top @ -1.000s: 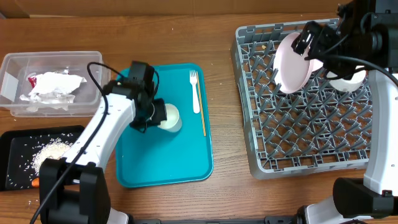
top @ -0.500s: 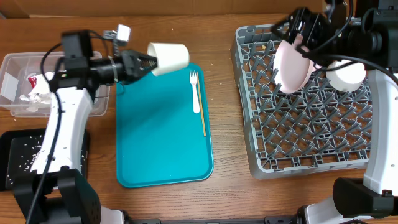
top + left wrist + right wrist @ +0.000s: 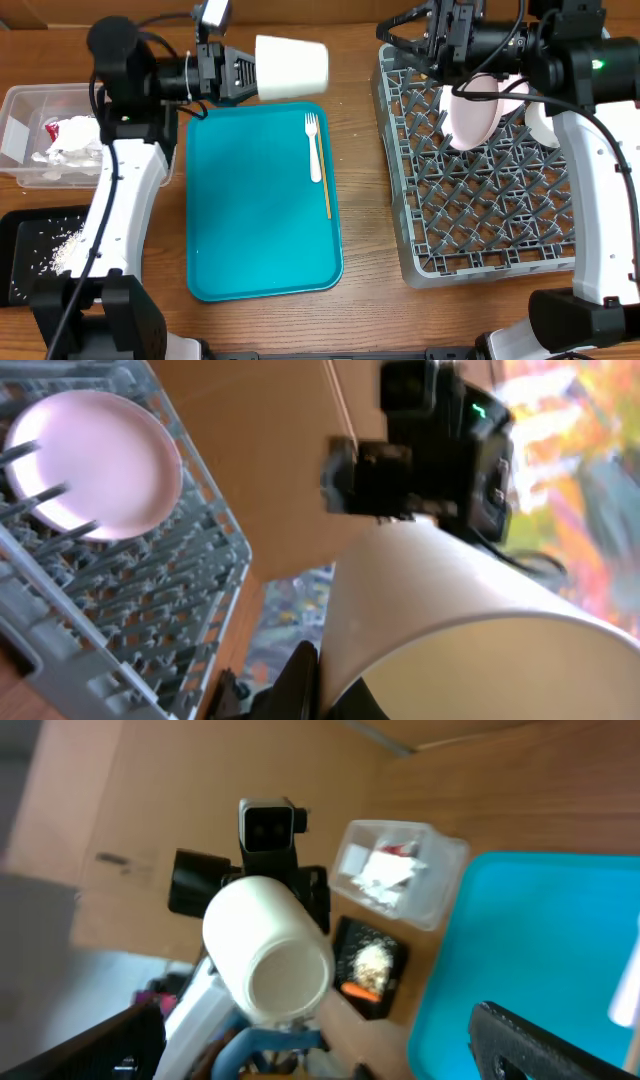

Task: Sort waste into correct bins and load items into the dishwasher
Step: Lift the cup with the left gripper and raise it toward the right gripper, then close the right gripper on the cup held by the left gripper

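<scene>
The large grey plastic dish rack (image 3: pixel 480 220) fills the table's right side, with the round pale-pink plate (image 3: pixel 470 118) standing between pegs near its far edge. Above the table's far edge, the left gripper (image 3: pixel 248 75) pinches the small white cup (image 3: pixel 292 68) sideways, probably for a handover. The right gripper (image 3: pixel 415 40) hovers opposite, fingers spread and empty.

The wooden worktop (image 3: pixel 362 200) carries four things. A teal tray (image 3: pixel 262 285) lies just left of centre. A grey dish rack (image 3: pixel 490 230) fills the 3 o'clock side. A clear tub (image 3: pixel 30 95) sits at 10 o'clock, and a black tray (image 3: pixel 22 225) lies at 8 o'clock, just beside the tub.
</scene>
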